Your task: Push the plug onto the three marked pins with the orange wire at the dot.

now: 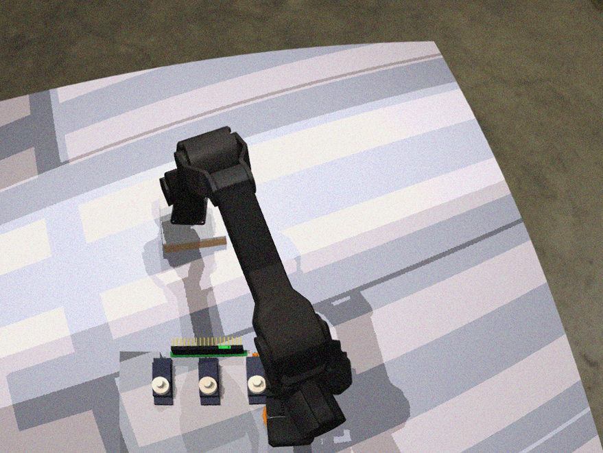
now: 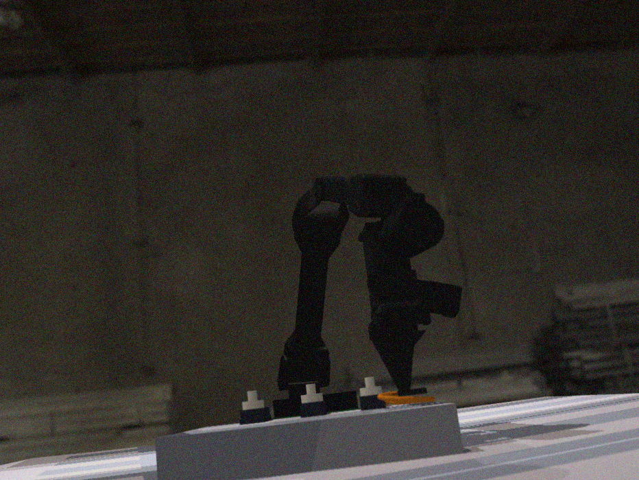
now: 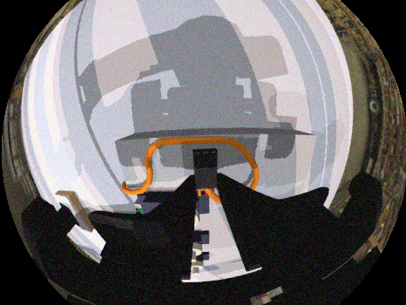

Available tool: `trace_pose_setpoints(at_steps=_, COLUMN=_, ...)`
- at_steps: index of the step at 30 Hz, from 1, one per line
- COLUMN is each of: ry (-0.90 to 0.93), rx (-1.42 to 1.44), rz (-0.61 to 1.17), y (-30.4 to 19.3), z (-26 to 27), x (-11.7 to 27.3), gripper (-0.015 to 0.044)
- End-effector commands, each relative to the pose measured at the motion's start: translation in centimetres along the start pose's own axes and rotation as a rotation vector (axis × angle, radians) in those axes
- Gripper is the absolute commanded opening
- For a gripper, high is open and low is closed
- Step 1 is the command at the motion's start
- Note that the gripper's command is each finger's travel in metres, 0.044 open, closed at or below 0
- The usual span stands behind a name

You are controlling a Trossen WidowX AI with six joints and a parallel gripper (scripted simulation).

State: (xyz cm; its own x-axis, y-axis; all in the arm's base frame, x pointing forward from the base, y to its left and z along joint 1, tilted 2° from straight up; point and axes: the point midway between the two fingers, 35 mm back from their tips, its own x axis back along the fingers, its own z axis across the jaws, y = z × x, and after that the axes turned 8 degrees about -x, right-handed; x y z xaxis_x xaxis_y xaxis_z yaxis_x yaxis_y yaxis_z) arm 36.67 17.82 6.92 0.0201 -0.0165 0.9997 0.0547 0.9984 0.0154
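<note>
My gripper (image 3: 206, 179) (image 2: 405, 391) is shut on the small black plug (image 3: 205, 169) (image 2: 419, 390), pointing down at the holder's right end. The plug appears slightly above the holder top. Its square holes cannot be made out. The orange lead (image 3: 196, 140) (image 2: 408, 400) loops around the plug. The servo motor (image 1: 256, 383) (image 2: 369, 400) sits on the grey holder (image 1: 145, 437) (image 2: 310, 446). The row of gold pins (image 1: 206, 341) sticks out from a black strip, with a green band (image 1: 224, 347) near its right end. The arm hides fingertips and plug in the top view.
Two more servos (image 1: 161, 393) (image 1: 208, 393) with white hubs stand on the holder, left of the first. The arm's base stands on a pale board with a brown edge (image 1: 195, 244) behind the pins. The arm reaches over the striped table (image 1: 418, 302).
</note>
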Motion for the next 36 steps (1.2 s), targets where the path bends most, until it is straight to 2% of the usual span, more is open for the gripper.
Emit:
trace_pose_setpoints(at_steps=1, ry=-0.011, rx=0.004, rz=-0.011, y=0.2, z=-0.2, x=2.2, gripper=0.0)
trace_pose_setpoints(at_steps=6, ry=-0.011, rx=0.004, rz=-0.011, y=0.1, z=-0.1, x=4.3, gripper=0.0)
trace_pose_setpoints(at_steps=12, ry=-0.011, rx=-0.047, rz=-0.011, y=-0.3, z=0.4, x=4.6, gripper=0.0)
trace_pose_setpoints(at_steps=36, ry=-0.003, rx=-0.801, rz=-0.008, y=-5.7, z=7.4, x=5.9, gripper=0.0)
